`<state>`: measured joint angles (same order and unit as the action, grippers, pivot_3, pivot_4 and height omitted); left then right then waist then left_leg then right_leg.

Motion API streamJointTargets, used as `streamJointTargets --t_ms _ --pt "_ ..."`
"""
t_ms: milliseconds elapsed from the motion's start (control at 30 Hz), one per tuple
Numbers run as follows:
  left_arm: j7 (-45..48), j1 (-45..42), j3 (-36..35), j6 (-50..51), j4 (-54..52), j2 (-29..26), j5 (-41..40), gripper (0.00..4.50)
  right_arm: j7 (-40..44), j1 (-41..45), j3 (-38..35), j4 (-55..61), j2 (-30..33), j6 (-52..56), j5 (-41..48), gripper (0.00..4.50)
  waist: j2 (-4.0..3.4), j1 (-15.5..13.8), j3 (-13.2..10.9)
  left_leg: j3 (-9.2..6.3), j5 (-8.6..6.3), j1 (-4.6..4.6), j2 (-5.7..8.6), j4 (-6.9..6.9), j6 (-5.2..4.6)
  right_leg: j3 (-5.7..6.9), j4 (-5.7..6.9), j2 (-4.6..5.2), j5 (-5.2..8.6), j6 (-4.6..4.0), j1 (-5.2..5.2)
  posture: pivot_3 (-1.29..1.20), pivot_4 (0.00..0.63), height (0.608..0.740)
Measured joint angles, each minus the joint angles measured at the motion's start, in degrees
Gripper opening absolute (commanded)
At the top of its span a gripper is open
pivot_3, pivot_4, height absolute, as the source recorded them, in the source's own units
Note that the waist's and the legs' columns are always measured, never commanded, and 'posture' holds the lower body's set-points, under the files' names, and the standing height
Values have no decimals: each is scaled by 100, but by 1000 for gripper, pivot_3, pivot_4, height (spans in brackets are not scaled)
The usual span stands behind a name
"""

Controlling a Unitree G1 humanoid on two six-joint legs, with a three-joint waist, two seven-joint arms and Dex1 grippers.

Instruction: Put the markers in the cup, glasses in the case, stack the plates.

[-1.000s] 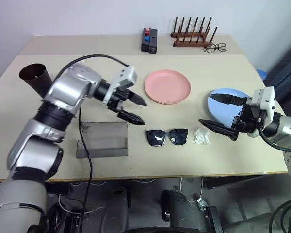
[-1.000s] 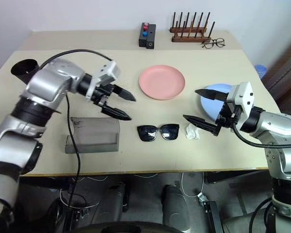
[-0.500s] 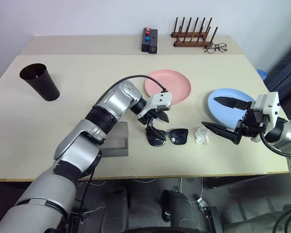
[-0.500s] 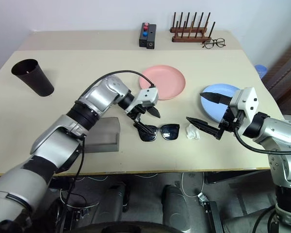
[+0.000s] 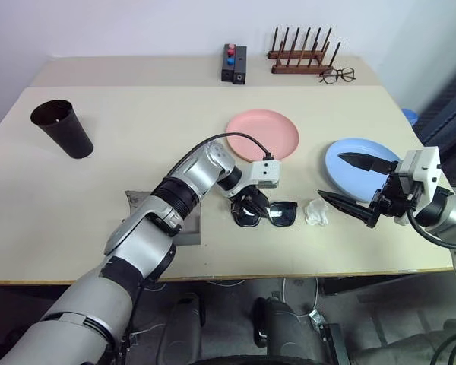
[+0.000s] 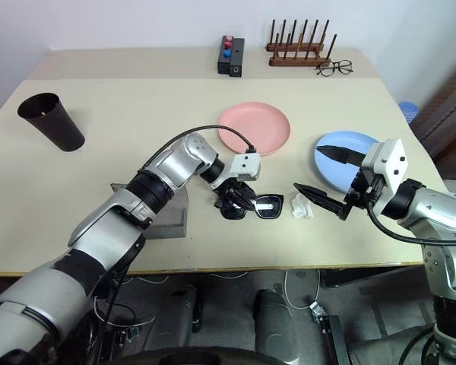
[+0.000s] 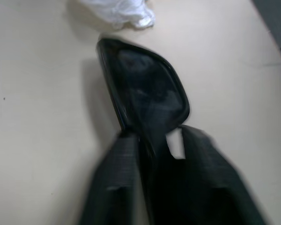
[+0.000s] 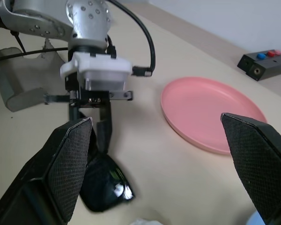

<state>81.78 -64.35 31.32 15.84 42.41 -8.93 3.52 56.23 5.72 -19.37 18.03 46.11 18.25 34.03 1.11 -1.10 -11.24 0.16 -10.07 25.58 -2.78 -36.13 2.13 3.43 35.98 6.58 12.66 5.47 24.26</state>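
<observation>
The left gripper [image 5: 251, 204] is pinching the sunglasses [image 5: 266, 214] for casing, while the right gripper [image 5: 348, 182] is hovering wide open.

- Left arm stretches toward frame center, its pincer [image 5: 251, 206] angled down, fingers nearly closed on the glasses [image 5: 266, 214].
- Right pincer [image 5: 348, 182] hovers level at right, fingers spread wide.

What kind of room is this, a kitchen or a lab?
Probably a lab or test room, not a kitchen: household items are laid out on a plain beige table against a bare wall, with a small black box with red and blue buttons and loose cables underneath.
</observation>
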Motion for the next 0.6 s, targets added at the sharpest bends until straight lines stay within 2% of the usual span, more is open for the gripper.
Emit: streamJointTargets --t_ms 400,600 --pt "295 -30 -222 741 -206 -92 -185 18 -10 140 1 -14 0 -29 -4 4500 -2 30 -1 -4 0 -8 1 -1 1 0 -4 0 11 19 -11 0 150 740" --pt "707 -607 -700 1400 -422 -787 -496 18 -2 204 21 -80 -3 -84 -16 4500 -5 45 -2 -4 -1 0 2 10 -1 -1 0 -1 11 19 6 0 150 740"
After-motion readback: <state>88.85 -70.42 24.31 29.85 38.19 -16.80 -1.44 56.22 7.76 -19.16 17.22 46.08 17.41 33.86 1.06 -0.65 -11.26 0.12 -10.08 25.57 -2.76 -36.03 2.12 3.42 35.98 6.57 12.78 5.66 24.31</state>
